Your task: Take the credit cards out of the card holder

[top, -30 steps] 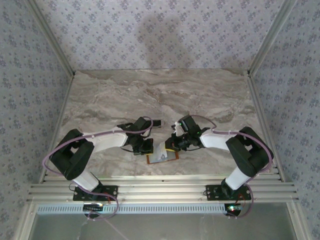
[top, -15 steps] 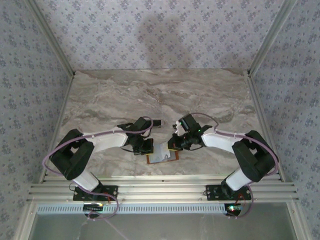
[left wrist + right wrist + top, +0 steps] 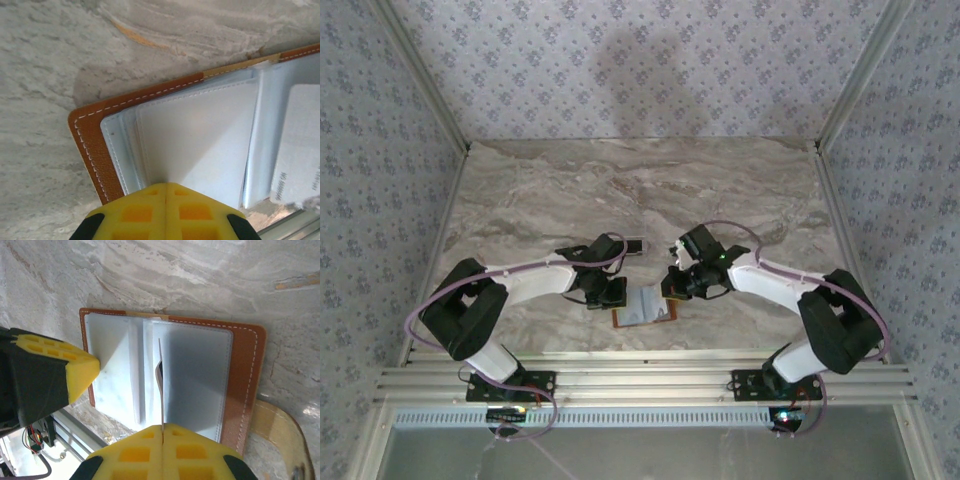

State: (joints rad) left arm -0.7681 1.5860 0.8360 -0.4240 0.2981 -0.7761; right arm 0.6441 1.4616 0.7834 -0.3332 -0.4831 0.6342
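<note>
The card holder (image 3: 644, 316) lies open on the marble near the front edge, orange-brown outside (image 3: 246, 380) with grey-blue sleeves inside (image 3: 200, 145). My left gripper (image 3: 166, 186) is shut on the left-hand sleeves (image 3: 611, 293). Over the holder's middle fold, my right gripper (image 3: 162, 428) is shut on a thin whitish credit card (image 3: 161, 385), which I see edge-on standing up from the fold. In the left wrist view the same card (image 3: 300, 145) shows its face with small print. My right gripper (image 3: 673, 286) is at the holder's right half.
A small dark flat rectangle (image 3: 633, 244) lies on the marble just behind the left gripper. The holder's snap tab (image 3: 277, 422) sticks out on its right side. The table's metal front rail (image 3: 640, 380) runs close in front of the holder. Patterned walls enclose three sides.
The right arm's elbow has swung outward to the right, and its gripper has shifted slightly with the card in it. The left arm and the card holder have stayed still.
</note>
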